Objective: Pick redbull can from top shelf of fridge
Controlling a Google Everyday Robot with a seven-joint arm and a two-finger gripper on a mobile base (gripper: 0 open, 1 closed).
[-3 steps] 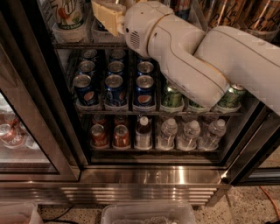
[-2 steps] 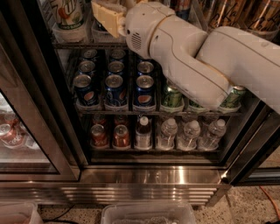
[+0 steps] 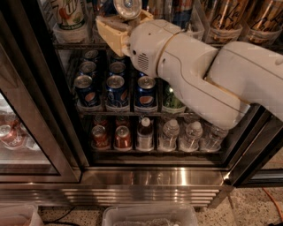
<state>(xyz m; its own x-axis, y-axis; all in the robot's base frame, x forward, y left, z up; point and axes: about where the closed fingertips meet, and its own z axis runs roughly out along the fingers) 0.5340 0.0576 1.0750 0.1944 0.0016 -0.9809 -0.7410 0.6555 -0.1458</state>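
Observation:
The fridge (image 3: 46,114) stands open, with a black frame and a steel base (image 3: 150,178). My gripper (image 3: 120,27) is at the left part of the top shelf (image 3: 66,45), at the end of my white arm (image 3: 199,75). Its tan fingers (image 3: 108,31) are closed around a redbull can (image 3: 127,6). Only the can's shiny silver pull-tab top shows above the fingers; its body is hidden. Blue-and-silver tall cans (image 3: 181,11) stand behind the wrist, mostly hidden.
A white-and-green bottle (image 3: 68,13) stands left of the gripper. Brown-gold cans (image 3: 225,17) stand at the right. Pepsi cans (image 3: 117,88) and green cans (image 3: 170,100) fill the rack below. Water bottles (image 3: 192,134) sit lowest. A glass door (image 3: 17,137) is at left, a plastic tub (image 3: 150,216) on the floor.
The gripper has moved a little down and outward from the top shelf, and the silver top of the can now shows above its fingers.

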